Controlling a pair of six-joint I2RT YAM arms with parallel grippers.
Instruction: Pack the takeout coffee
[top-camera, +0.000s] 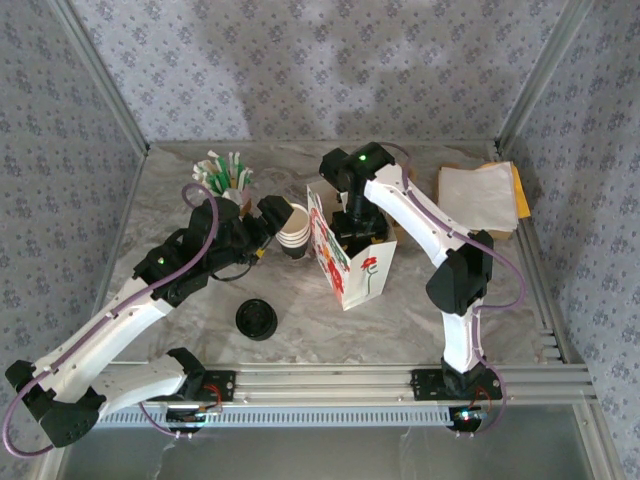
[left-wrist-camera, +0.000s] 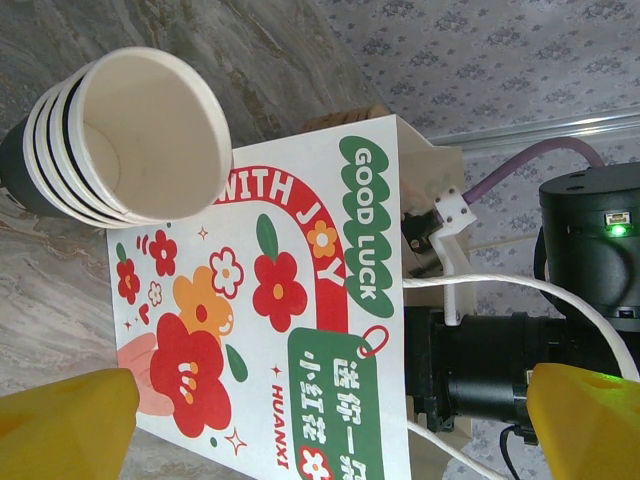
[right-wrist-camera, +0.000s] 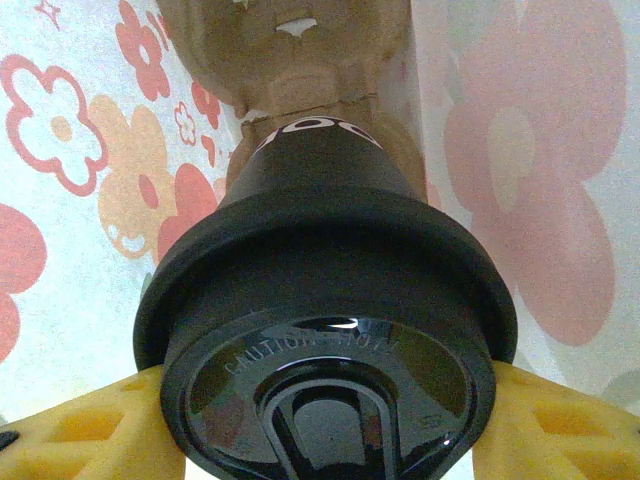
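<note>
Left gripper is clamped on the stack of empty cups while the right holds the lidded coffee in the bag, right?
No: the left wrist view shows the left gripper open, clear of the stack of empty cups. The right gripper does hold the lidded coffee in the bag.

Left hand (left-wrist-camera: 325, 420) spread wide, reaching forward, right hand (right-wrist-camera: 320, 430) pointing down, gripping

Stack of lidless cream cups (left-wrist-camera: 140, 140) tipped sideways upper left, mouth toward lens, marbled tabletop (left-wrist-camera: 45, 300) behind; flowered paper bag (left-wrist-camera: 280, 330) beside it, printed GOOD LUCK; black arm (left-wrist-camera: 590, 250) with green light beyond bag; left gripper (left-wrist-camera: 320, 425) fingers (left-wrist-camera: 65, 425) spread wide at lower corners.
</note>
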